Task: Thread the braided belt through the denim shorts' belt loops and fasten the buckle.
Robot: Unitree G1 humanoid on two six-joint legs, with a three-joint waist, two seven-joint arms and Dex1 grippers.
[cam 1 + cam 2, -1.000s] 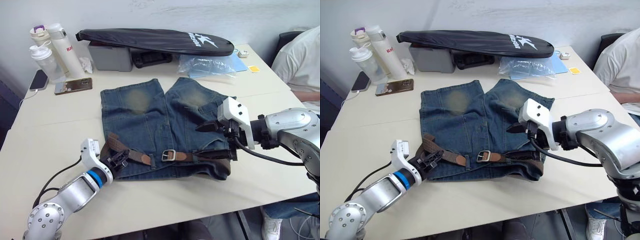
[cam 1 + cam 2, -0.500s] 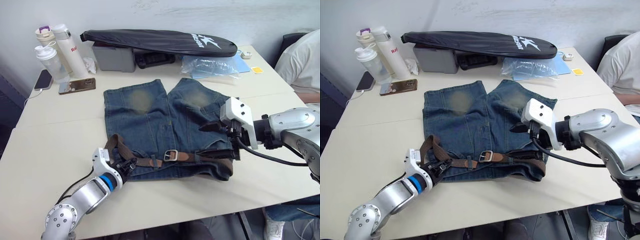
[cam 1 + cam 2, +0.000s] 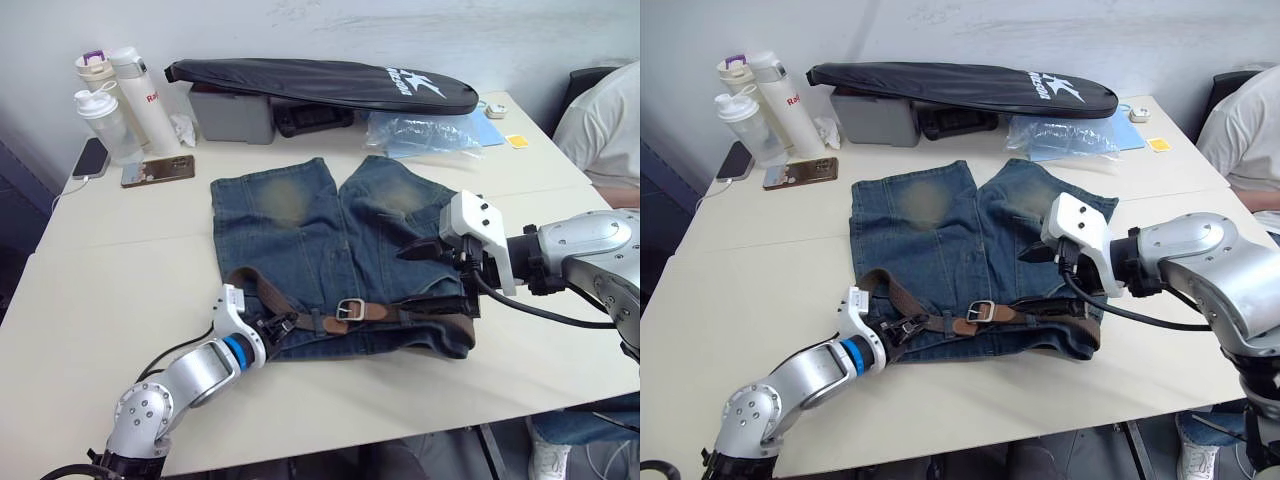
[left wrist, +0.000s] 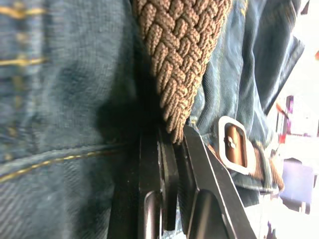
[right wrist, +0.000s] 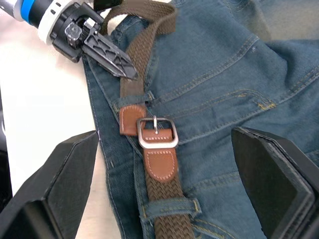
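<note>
Pale tabletop (image 3: 90, 290) carried the faded blue denim shorts (image 3: 300, 230), and nearest, at their waistband, the left gripper (image 3: 280, 325) was clenched on the brown braided belt (image 5: 142, 55) just short of the silver rectangular buckle (image 5: 157, 133). Beyond the buckle, the right gripper (image 5: 164, 164) hovered with fingers spread, grasping nothing. A good pull would probably run flat along the waistband, since lifting could bunch the narrow denim belt loops (image 5: 172, 206).
</note>
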